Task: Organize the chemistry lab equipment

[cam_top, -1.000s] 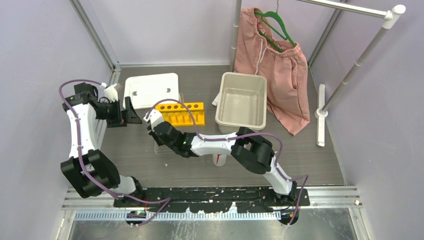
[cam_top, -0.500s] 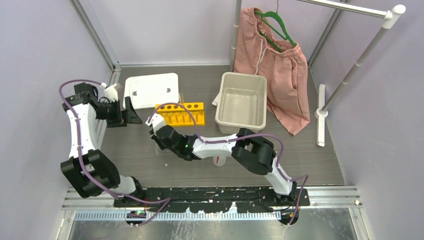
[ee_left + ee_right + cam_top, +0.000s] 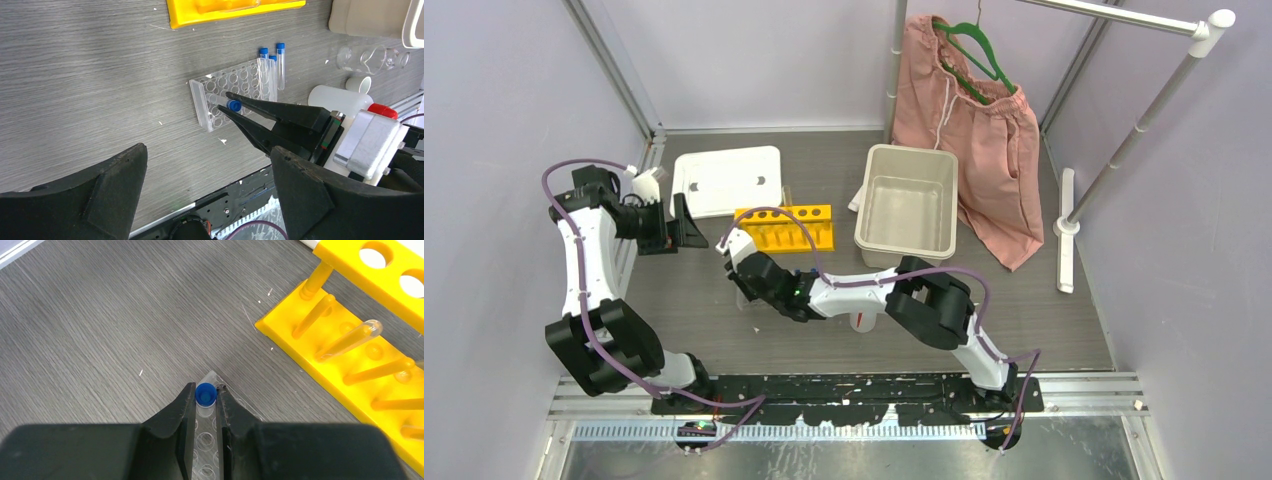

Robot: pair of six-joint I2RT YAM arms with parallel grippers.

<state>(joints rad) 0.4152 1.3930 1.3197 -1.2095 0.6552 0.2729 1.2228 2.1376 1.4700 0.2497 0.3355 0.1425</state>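
In the right wrist view my right gripper (image 3: 205, 396) is shut on a small blue-capped tube (image 3: 205, 393), held upright over the end of the clear plastic grid rack (image 3: 206, 440). The left wrist view shows the same grip (image 3: 229, 103) above the grid rack (image 3: 220, 87), with three more blue-capped tubes (image 3: 280, 65) at its far end. The yellow tube rack (image 3: 784, 228) stands just behind and holds a clear tube (image 3: 350, 340). My left gripper (image 3: 686, 228) hovers open and empty at the left, its fingers (image 3: 125, 170) wide apart.
A white squeeze bottle (image 3: 332, 97) with a red spout (image 3: 382, 110), clear glassware (image 3: 370, 57) and a tiny white cup (image 3: 359, 84) sit near the right arm. A beige bin (image 3: 944, 195), a white lid (image 3: 727, 180) and pink shorts (image 3: 969, 130) on a hanger are behind.
My right gripper has shifted slightly toward the near side with the tube, uncovering more of the yellow rack. The left arm has stayed still.
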